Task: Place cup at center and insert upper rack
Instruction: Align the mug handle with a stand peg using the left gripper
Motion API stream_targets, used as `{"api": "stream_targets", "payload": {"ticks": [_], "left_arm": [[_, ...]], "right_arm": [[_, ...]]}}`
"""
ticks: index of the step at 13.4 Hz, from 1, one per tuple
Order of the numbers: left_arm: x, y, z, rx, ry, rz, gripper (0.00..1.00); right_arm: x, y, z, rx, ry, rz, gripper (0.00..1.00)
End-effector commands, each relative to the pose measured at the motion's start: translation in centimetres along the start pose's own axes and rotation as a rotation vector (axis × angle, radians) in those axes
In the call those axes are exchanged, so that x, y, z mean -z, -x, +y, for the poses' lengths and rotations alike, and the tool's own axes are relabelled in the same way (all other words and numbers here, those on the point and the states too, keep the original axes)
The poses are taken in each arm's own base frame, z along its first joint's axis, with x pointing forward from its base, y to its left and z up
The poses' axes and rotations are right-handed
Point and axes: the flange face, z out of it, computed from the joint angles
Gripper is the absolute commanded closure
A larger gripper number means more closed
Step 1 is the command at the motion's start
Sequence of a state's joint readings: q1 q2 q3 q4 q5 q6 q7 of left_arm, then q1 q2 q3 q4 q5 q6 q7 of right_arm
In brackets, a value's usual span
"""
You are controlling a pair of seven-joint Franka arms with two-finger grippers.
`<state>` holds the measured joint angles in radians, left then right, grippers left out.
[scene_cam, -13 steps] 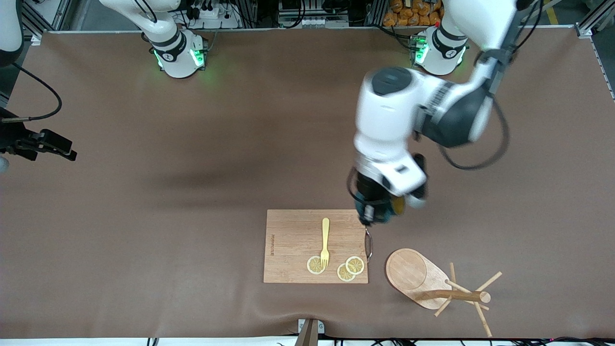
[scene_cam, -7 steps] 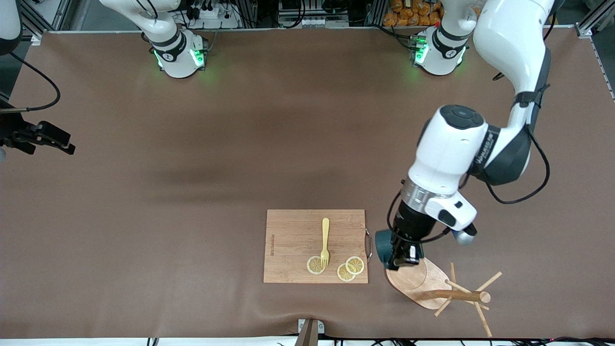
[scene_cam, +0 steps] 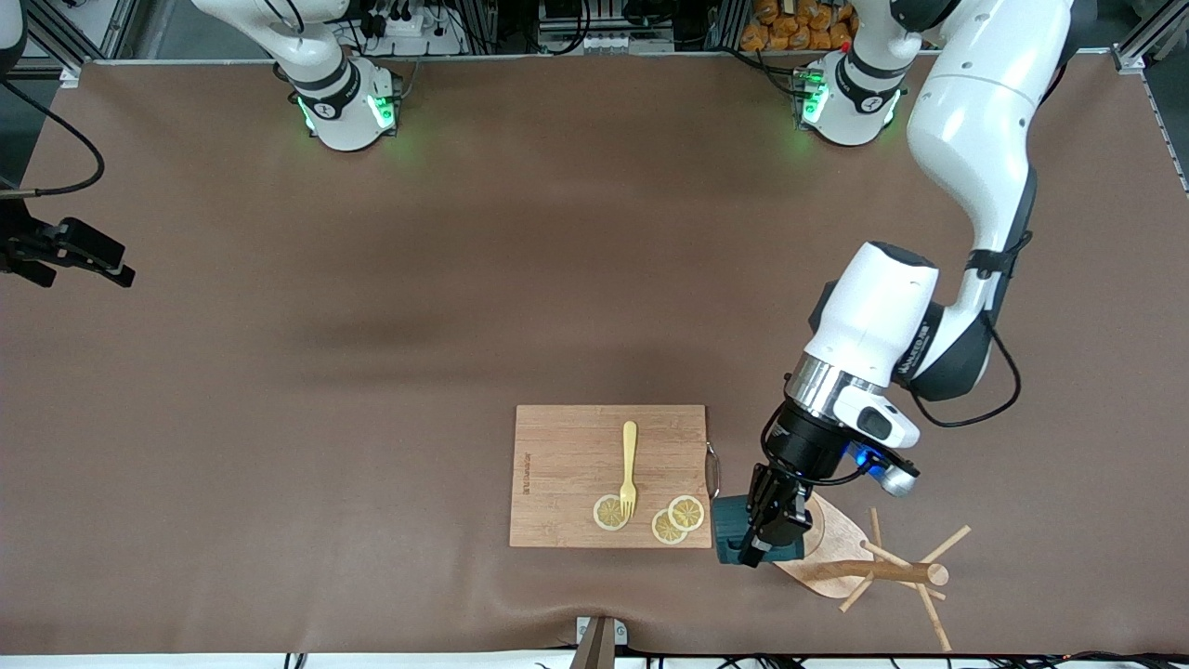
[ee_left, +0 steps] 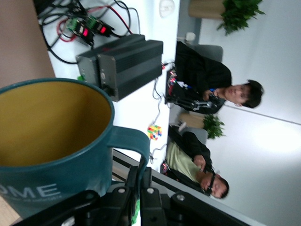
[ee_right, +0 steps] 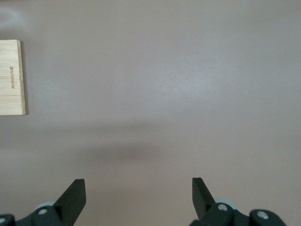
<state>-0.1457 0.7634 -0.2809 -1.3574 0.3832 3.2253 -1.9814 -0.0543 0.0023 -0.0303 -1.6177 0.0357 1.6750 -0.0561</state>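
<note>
Near the table's camera-side edge, toward the left arm's end, we see the left gripper [scene_cam: 767, 528] clamped on the cup [scene_cam: 731, 544], its dark fingers [scene_cam: 782, 520] closed on the mug's handle. We see the cup held tilted, with its teal wall showing below the fingers. It hangs between the cutting board [scene_cam: 567, 465] and the oval base of the upper rack [scene_cam: 841, 557]; it is well clear of the table. From the left wrist view we look into the cup's [ee_left: 51, 146] yellowish inside, with its loop handle just above the left gripper's [ee_left: 136, 197] black body and pale lettering on its wall.

We see the left arm reaching from its base at the robots' edge down across the table, elbow bent outward toward its own end, the wrist angled down and pointing toward the board.

We find the upper rack standing upright, its post rising from its base and its thin pegs fanning out toward the corner at the left arm's end. On the cutting board we see a yellow fork [scene_cam: 629, 467] and three lemon slices [scene_cam: 650, 518].

We see the right gripper [scene_cam: 70, 251] waiting, over the table's edge at the right arm's end; its wrist view shows the right gripper's [ee_right: 138, 197] fingers spread wide apart over bare brown tabletop [ee_right: 155, 84], holding nothing, with a corner of the cutting board [ee_right: 11, 77] in sight.
</note>
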Motion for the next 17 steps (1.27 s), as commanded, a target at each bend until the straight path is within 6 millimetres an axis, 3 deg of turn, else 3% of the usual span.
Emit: {"api": "stream_targets", "payload": {"ticks": [1, 3, 7, 13, 17], "left_arm": [[0.8, -1.9, 0.6, -0.01, 0.038, 0.004, 1.0], [0.9, -3.8, 0.8, 0.004, 0.041, 0.026, 1.0], [0.3, -3.8, -0.6, -0.128, -0.082, 0.071, 1.0], [0.6, -2.3, 0.0, -0.283, -0.266, 0.017, 1.0], [1.8, -4.0, 1.0, -0.403, -0.413, -0.084, 1.0]], "right_arm": [[1.4, 0.7, -1.2, -0.038, -0.009, 0.012, 0.0], [2.5, 0.6, -2.0, -0.081, 0.011, 0.023, 0.0], [2.5, 0.5, -2.2, -0.08, 0.015, 0.024, 0.0], [2.5, 0.9, -2.5, -0.067, 0.018, 0.001, 0.0], [2.5, 1.0, -1.7, -0.084, 0.017, -0.009, 0.0]]}}
